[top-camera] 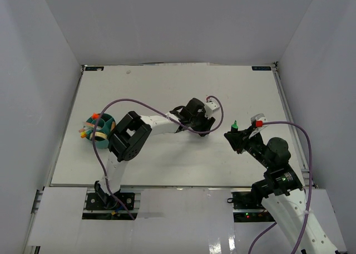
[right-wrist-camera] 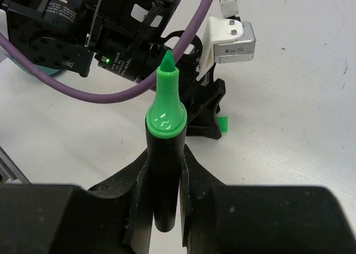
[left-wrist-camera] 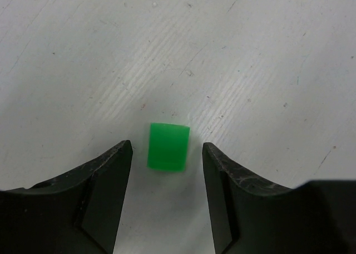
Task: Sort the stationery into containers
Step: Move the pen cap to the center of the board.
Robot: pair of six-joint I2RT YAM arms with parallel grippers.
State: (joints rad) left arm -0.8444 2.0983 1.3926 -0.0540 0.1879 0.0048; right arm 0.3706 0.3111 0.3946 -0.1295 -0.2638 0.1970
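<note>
Lying green square (left-wrist-camera: 168, 147): flat on the white table (top-camera: 167, 87), mid-table, between the left pincer's fingers, touching neither.
Left pincer (left-wrist-camera: 167, 149): partly open, holding nothing; a narrow gap shows either side of the square.
Pinch risk: the square looks thin and low, so closing fingers may ride over it or flick it aside. The tips sit close to the table.
Skew risk: the square sits slightly turned, so one corner may meet a finger first and spin it out.
Green-tipped, uncapped marker (right-wrist-camera: 165, 117): upright, clamped low on its black body by the closed right pincer (right-wrist-camera: 166, 170), clear of the table.
Marker risk: gripped so low, it may pivot or slip on a fast swing.
Teal tub (top-camera: 108, 120): far left, well apart from both pincers, already holding items.
Collision risk: the pincers are near each other, and the left arm lies between the marker and the tub.
</note>
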